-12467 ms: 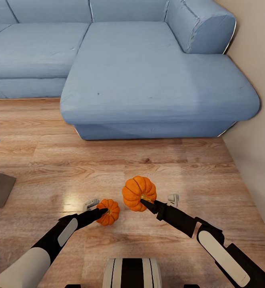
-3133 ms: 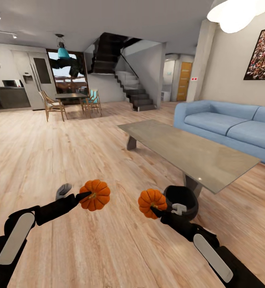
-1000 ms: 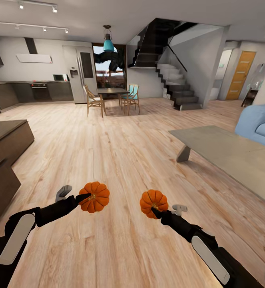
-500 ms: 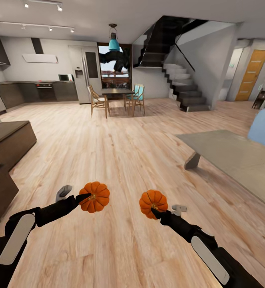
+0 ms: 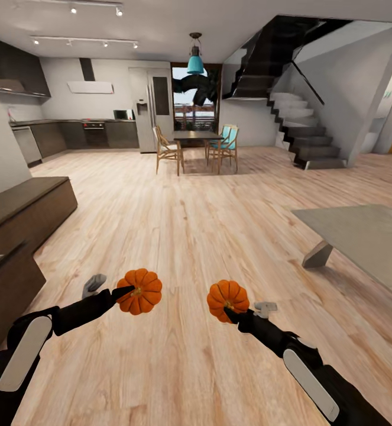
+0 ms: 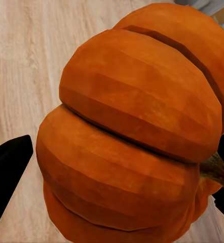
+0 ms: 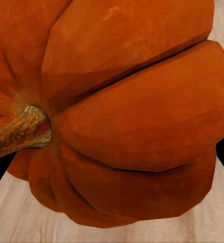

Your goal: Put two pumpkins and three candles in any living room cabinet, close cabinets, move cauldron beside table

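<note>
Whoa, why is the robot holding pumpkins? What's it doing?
The robot is carrying two small orange pumpkins through the house, one in each gripper. Its left gripper holds the left pumpkin, and its right gripper holds the right pumpkin, both lifted above the wooden floor. The dark-brown cabinet sits at the robot's left and the coffee table at its right. Neither pumpkin has been put away yet.

Cabinet (image 5: 18,219) at left, table (image 5: 367,236) at right, floor (image 5: 190,236) between.
</note>
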`<state>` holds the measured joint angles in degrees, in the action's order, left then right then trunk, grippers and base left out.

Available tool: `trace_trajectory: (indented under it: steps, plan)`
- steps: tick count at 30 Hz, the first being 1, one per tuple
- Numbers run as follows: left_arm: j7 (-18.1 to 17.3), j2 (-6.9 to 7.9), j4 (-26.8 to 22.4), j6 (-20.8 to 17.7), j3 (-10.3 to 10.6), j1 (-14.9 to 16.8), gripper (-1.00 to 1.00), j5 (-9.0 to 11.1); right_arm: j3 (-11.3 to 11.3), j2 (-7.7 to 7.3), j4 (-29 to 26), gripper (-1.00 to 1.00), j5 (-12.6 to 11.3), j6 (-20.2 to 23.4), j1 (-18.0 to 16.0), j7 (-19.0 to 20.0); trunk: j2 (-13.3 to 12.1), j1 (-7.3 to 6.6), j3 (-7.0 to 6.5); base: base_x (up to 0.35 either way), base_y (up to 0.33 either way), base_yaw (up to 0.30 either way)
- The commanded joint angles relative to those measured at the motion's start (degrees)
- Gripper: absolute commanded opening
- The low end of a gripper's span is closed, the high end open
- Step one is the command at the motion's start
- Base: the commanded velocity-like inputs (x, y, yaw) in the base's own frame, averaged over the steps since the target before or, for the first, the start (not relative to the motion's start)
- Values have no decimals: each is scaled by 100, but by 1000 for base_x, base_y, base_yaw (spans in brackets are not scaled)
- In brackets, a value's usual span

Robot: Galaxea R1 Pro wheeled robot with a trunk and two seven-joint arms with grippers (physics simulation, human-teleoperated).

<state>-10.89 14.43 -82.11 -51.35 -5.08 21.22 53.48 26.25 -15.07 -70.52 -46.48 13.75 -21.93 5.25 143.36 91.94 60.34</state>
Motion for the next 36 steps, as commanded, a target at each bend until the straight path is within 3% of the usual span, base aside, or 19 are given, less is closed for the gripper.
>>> trace_trajectory:
  steps: [1,28,36]
  plan:
    - [-36,-2,-2,-35,-8,5,-100,40,4,-4,-6,-100,-46,12,-4,-9,2,2,5,340,0,26]
    - [-40,-2,1,-33,-2,5,-100,49,12,-4,38,-100,-44,5,-4,-8,2,2,6,338,-11,1]
    - [-42,-2,-6,-33,-3,5,-100,34,12,4,47,-100,-45,5,-4,-15,2,2,6,111,-112,35]
